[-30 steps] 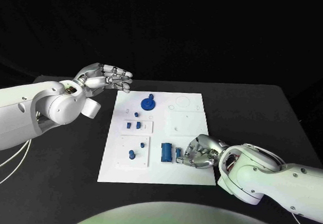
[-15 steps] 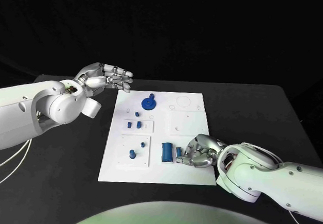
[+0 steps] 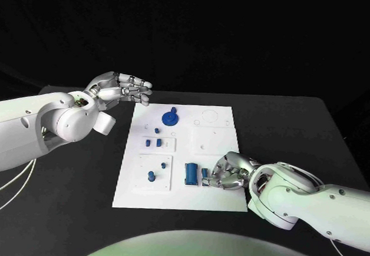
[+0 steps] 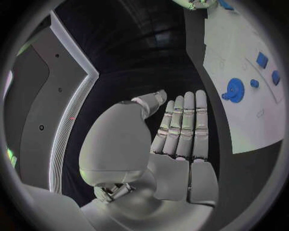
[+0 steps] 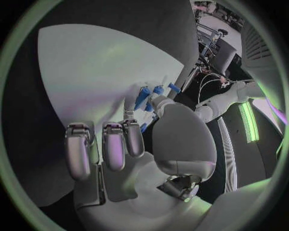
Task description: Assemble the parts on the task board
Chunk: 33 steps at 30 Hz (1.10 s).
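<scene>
One white task board (image 3: 214, 148) lies mid-counter (image 3: 304, 130), black. At least eight blue parts (image 3: 190, 174) counted on it. Left hand (image 3: 120, 88) empty, fingers apart, beside the board. Right hand (image 3: 226, 172) grip: cannot tell.

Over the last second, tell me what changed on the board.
Very little. The right hand crept slightly toward the small blue part beside the blue block; whether it holds that part is unclear. The left hand, the blue gear and the other parts stayed put.
</scene>
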Motion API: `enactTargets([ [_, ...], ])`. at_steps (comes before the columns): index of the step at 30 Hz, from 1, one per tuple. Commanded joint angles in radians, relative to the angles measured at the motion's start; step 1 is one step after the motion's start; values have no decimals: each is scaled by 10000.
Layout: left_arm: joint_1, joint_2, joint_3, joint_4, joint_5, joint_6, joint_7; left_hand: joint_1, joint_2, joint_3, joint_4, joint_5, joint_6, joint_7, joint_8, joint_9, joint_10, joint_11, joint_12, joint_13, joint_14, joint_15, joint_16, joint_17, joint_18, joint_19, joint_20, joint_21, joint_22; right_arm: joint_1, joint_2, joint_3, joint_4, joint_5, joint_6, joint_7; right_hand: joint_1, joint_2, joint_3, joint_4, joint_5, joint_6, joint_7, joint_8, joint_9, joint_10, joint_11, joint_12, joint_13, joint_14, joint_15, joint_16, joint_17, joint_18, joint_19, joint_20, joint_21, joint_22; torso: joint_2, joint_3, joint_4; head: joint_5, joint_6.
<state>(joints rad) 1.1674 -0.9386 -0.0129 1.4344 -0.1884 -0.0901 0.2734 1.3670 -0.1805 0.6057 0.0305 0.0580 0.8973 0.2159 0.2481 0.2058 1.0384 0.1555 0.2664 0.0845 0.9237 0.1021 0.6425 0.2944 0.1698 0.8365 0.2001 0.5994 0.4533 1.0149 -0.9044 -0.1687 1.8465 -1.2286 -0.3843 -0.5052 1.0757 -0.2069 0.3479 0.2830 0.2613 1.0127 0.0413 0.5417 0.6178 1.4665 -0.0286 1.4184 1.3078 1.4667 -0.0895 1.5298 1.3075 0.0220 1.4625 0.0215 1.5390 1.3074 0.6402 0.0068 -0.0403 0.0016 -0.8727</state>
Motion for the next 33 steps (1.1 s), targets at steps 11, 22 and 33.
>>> enactTargets([
  [11, 6, 23, 6, 13, 29, 124, 55, -87, 13, -16, 65, -26, -50, 13, 69, -16, -44, -11, 43, 15, -82, 0, -38, 12, 104, 70, -31, -40, -10, -8, 156, -2, -96, -382, 113, 34, 1015, -125, -46, -282, 47, -47, -70, -44, -53, 389, -73, -1, 1640, 843, -51, 13, 1650, -154, 980, -50, 4, 2545, -3, -9, 8, -7, 1],
  [22, 6, 22, 6, 3, 29, 124, 53, -87, 13, -16, 65, -26, -50, 13, 69, -16, -44, -11, 43, 15, -82, 0, -38, 12, 104, 70, -31, -40, -10, -8, 115, -2, -102, -532, -152, 140, 1556, -273, -40, -246, 38, 29, -62, -117, -154, 402, -73, 21, 1662, 843, -55, 10, 1651, -153, 977, -60, -2, 2544, -2, -1, -7, 2, 1],
  [33, -3, 20, -2, -16, 48, 89, 103, -84, 19, -3, 93, -27, -56, 12, 87, -18, -56, -13, 62, 22, -89, -1, -37, 43, 105, 111, -32, -105, -46, 159, -329, 10, 176, 1715, -2130, 2868, 1530, -256, -321, 45, 48, -253, 79, -306, -251, 258, 40, -250, 1501, 797, 27, -84, 1437, -66, 838, -7, -420, 2427, -62, -20, -36, 26, 52],
])
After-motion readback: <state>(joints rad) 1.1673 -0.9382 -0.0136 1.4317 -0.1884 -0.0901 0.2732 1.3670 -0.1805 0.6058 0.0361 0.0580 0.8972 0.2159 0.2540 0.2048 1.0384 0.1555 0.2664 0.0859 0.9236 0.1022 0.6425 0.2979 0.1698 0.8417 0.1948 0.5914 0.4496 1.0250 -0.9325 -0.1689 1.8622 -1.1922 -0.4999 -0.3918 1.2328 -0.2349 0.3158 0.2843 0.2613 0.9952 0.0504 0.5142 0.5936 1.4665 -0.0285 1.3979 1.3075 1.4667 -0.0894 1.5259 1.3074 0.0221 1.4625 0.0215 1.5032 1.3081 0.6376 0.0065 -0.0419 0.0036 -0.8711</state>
